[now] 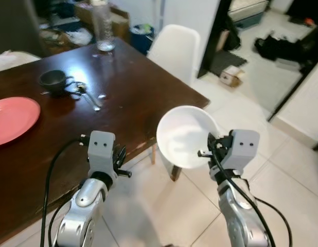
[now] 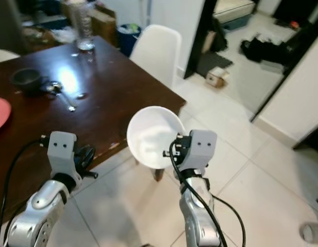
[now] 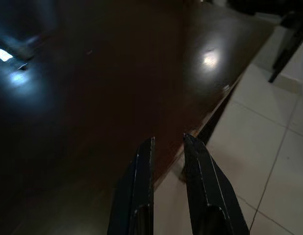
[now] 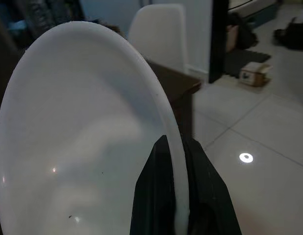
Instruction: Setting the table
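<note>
We note the dark tabletop [image 1: 123, 92] ahead and to the left. Right gripper [image 4: 176, 196] fingers pinch the rim of the white bowl [image 1: 186, 135], held on edge off the table's corner, over floor. Left gripper [image 3: 168, 147], fingers narrowly parted, empty, hovers at the near edge.

White chair [image 1: 175, 51] tucked at table's far side. Clear plastic bottle [image 1: 102, 25] upright near far table edge. Blue bin [image 1: 142, 36] behind it on floor. Cardboard box [image 1: 230, 76] on tile by dark doorway, black mat [image 1: 227, 60] next to it. Black bags [image 1: 282, 47] heaped further into the room. Clutter on a surface beyond the table's far left, too blurry to identify.
</note>
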Robot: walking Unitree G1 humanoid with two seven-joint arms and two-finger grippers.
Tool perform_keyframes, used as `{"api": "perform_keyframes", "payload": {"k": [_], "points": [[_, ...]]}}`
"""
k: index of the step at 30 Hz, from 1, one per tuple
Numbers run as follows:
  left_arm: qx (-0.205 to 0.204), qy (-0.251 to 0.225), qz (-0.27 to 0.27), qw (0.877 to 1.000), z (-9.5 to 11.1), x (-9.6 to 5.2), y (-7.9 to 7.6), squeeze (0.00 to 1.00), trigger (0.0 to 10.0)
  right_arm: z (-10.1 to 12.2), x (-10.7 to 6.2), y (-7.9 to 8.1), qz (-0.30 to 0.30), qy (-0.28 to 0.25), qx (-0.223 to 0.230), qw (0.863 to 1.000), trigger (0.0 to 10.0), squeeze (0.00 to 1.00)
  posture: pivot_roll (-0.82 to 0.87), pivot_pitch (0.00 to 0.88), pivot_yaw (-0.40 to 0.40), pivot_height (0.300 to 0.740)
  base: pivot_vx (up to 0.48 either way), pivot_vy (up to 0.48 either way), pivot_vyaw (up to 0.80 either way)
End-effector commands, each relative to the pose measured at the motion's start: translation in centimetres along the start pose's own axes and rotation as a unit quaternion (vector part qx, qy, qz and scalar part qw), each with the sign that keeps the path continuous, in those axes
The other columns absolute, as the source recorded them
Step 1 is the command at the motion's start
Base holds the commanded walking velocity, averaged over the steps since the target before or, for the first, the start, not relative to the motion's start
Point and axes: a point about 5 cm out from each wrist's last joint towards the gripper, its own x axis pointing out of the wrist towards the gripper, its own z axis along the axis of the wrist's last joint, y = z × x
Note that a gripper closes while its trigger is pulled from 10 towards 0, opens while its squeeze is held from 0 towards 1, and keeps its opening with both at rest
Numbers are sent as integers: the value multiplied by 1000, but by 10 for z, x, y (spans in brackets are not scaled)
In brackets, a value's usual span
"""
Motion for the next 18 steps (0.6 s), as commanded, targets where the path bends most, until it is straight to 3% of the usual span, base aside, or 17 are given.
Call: {"api": "perform_keyframes", "payload": {"k": [1, 18], "points": [[0, 13, 1, 1000, -6, -1, -1, 0, 10000, -2, -1, -1, -1, 6, 3, 1000, 10000, 0, -113, 18, 49, 740, 0, 0, -800], [-1, 16, 2, 1000, -9, -2, 1, 0, 10000, -4, -1, -1, 0, 10, 2, 1000, 10000, 0, -113, 18, 48, 740, 0, 0, -800]]}}
